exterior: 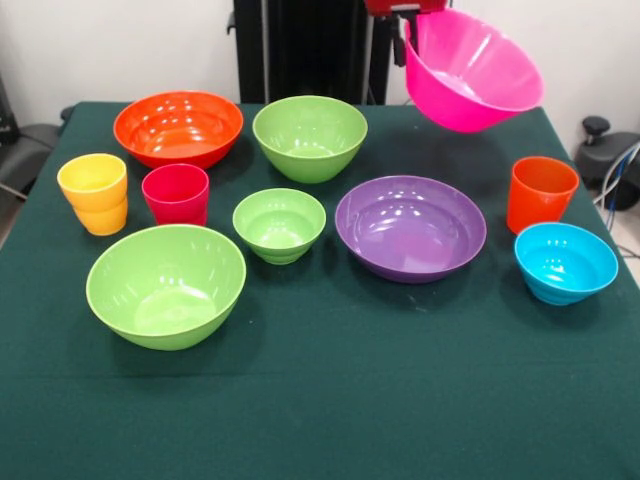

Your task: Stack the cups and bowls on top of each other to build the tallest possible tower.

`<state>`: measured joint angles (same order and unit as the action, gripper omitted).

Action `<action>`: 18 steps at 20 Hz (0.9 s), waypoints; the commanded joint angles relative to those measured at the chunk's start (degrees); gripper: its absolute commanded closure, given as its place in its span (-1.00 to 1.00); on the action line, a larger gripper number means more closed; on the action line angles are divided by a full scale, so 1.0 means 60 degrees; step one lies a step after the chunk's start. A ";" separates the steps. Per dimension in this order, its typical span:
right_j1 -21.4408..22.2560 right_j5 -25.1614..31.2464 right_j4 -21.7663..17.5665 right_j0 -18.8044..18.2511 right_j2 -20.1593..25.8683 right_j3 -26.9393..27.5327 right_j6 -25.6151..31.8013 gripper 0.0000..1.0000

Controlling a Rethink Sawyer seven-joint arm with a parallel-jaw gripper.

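One pink bowl [472,72] (tilted) aloft, rim clamped in the gripper [405,22].

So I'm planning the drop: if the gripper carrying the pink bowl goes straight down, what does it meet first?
Probably bare tablecloth behind the purple bowl. The gripper holds the tilted pink bowl by its rim, above the table's far edge. Depth is unclear from this single view.

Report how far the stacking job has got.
Nothing is stacked yet: every piece on the green cloth table stands apart. In hand: the large hot pink plastic bowl hangs tilted in the air, gripped at its rim by the pincer. Left: the wide purple bowl, orange bowl, three lime green bowls, sky blue bowl and three cups.
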<state>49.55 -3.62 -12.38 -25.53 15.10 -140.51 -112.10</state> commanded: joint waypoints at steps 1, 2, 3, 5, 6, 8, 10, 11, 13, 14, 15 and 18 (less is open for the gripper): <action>-0.0194 -0.0129 -0.0277 -0.0034 0.0392 0.0898 -0.0889 1.00; -0.0072 0.0051 -0.0239 -0.0113 0.0487 0.0903 -0.0843 1.00; 0.0055 0.0232 -0.0195 -0.0188 0.0576 0.0911 -0.0800 1.00; 0.0261 0.0508 -0.0128 -0.0352 0.0743 0.0908 -0.0729 1.00; 0.0374 0.0693 -0.0074 -0.0454 0.0867 0.0919 -0.0680 1.00; 0.0634 0.1111 0.0075 -0.0606 0.1082 0.0977 -0.0571 1.00; 0.0768 0.1497 0.0205 -0.0680 0.1195 0.1155 -0.0444 1.00; 0.0778 0.1653 0.0238 -0.0713 0.1231 0.1265 -0.0380 1.00; 0.0731 0.1909 0.0247 -0.0751 0.1251 0.1523 -0.0262 1.00; 0.0700 0.2010 0.0237 -0.0739 0.1216 0.1651 -0.0229 1.00; 0.0653 0.2122 0.0215 -0.0742 0.1202 0.1793 -0.0177 1.00; 0.0371 0.2308 0.0116 -0.0658 0.1076 0.2254 -0.0125 1.00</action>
<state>54.41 2.94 -12.44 -29.72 17.82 -136.22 -112.10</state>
